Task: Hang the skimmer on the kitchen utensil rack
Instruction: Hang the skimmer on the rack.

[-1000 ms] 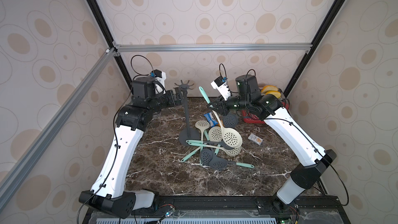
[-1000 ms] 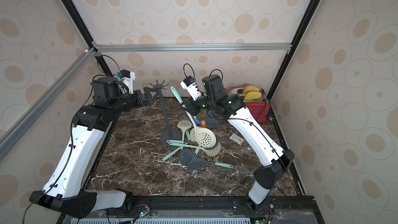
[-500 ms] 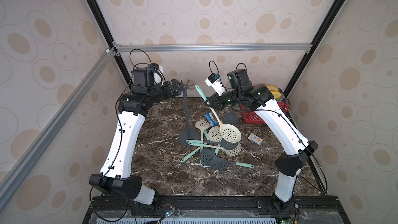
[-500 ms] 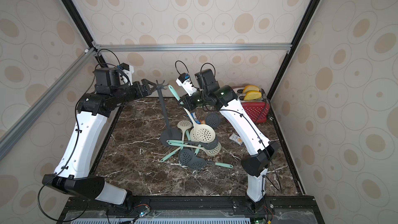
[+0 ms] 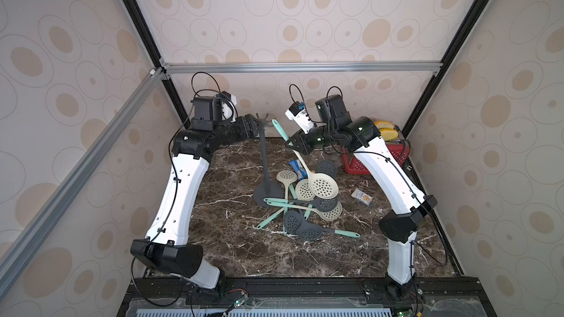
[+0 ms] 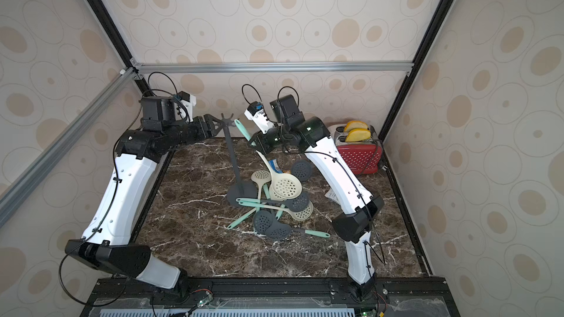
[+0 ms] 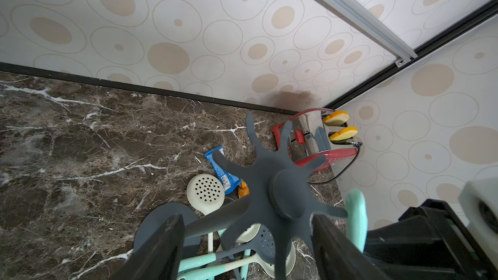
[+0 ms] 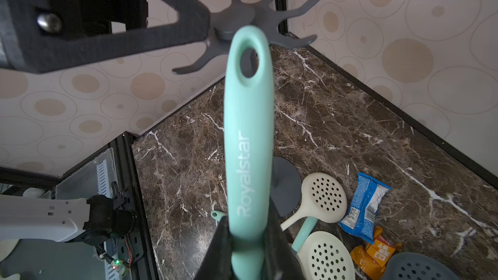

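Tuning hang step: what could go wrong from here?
1. The hang hole of the skimmer is beside the hooks of the kitchen utensil rack, on none yet; a miss could shove the thin-poled rack, since the left pincer straddles its crown with jaws apart.
2. The right pincer holds the handle close to the left pincer's fingers; they might collide.
3. The skimmer's head hangs by the loose skimmers at the base and may snag them.
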Robot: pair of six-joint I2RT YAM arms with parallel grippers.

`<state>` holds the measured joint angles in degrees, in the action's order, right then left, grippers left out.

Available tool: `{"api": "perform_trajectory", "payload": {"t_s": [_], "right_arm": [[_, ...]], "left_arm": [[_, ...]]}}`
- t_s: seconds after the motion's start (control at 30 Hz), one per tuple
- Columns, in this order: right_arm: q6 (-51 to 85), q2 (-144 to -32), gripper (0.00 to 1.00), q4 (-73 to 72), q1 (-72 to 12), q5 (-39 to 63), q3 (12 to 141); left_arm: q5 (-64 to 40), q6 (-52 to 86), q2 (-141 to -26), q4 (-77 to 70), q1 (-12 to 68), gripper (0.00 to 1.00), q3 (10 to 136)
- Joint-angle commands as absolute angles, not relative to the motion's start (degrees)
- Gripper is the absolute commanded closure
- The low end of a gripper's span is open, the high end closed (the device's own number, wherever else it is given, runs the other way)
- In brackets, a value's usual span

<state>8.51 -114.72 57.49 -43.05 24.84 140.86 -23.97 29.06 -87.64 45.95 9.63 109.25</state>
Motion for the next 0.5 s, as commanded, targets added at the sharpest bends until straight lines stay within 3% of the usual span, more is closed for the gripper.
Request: {"api": "perform_trajectory", "payload": {"t_s": [0.0,0.47], "right_arm": [[8.1,-115.6,1.00,59.0,-43.3,24.8,142.3],[8.1,-118.6,1.00,60.3,-43.6,24.6,144.0]], "left_arm": [[-24.7,27.9,-87.0,46.3,9.5,0.24,109.4],[-25.9,27.9,-86.8,45.9,9.5,0.25,108.4]]}}
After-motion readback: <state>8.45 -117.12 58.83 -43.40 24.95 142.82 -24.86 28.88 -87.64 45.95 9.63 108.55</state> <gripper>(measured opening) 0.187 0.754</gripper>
